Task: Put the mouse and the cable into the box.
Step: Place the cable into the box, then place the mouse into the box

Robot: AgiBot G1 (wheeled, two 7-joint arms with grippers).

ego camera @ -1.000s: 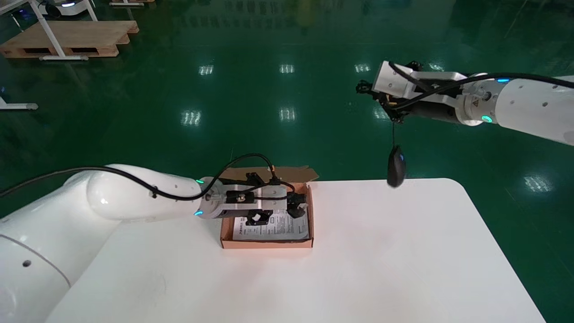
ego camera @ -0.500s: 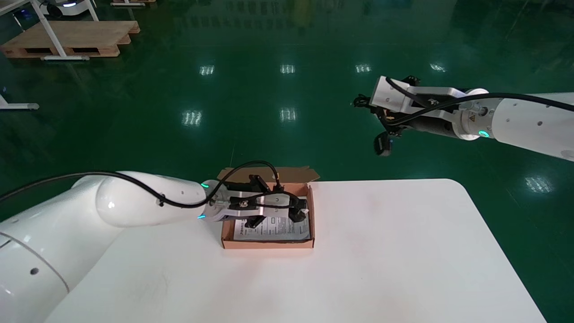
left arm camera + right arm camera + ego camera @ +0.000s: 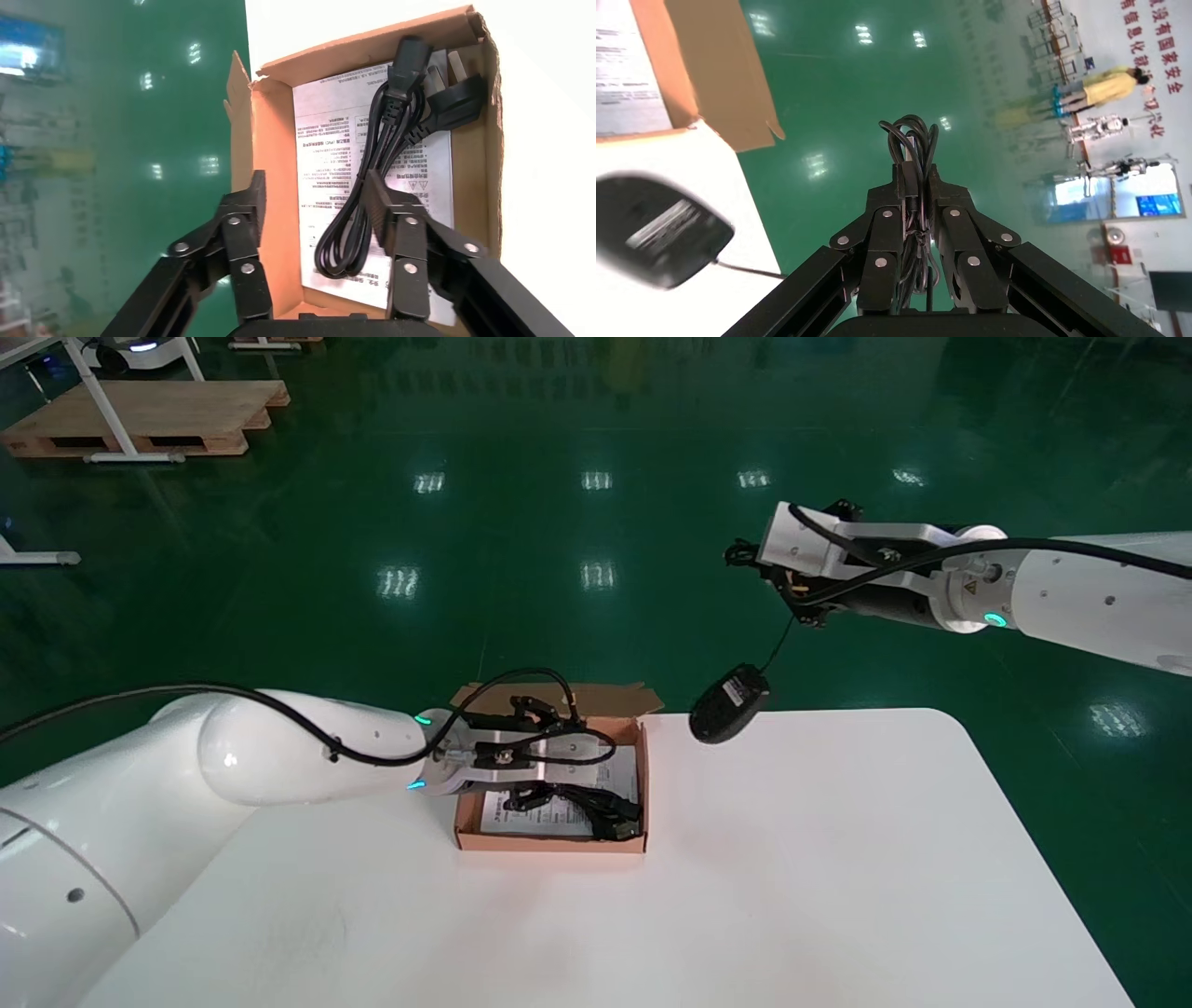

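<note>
Starting with the head view: where do the grippers stand? — Inspector

The left gripper (image 3: 549, 752) is over the open brown cardboard box (image 3: 549, 843) on the white table (image 3: 792, 859). The right gripper (image 3: 745, 556) is raised beyond the table's far edge. The black computer mouse (image 3: 728, 702) hangs from it on a thin cord, tilted with its label side up. It is at the far edge, right of the box and apart from it. A black power cable (image 3: 596, 812) lies inside the box on a printed paper sheet (image 3: 507, 817). — Technician

Left wrist view? — Inspector

The left gripper (image 3: 313, 203) has its jaws spread wide and holds nothing. One finger is over the box's wall (image 3: 270, 175); the other is above the power cable (image 3: 379, 161), not touching it. The cable is looped on the sheet (image 3: 330, 140), with its plugs at the box's end away from the gripper. — Technician

Right wrist view? — Inspector

The right gripper (image 3: 916, 179) is clamped on the bundled black mouse cord (image 3: 916, 144), and its loops stick out past the fingertips. One strand runs to the mouse (image 3: 659, 232), above the table near a box corner (image 3: 701, 63). — Technician
</note>
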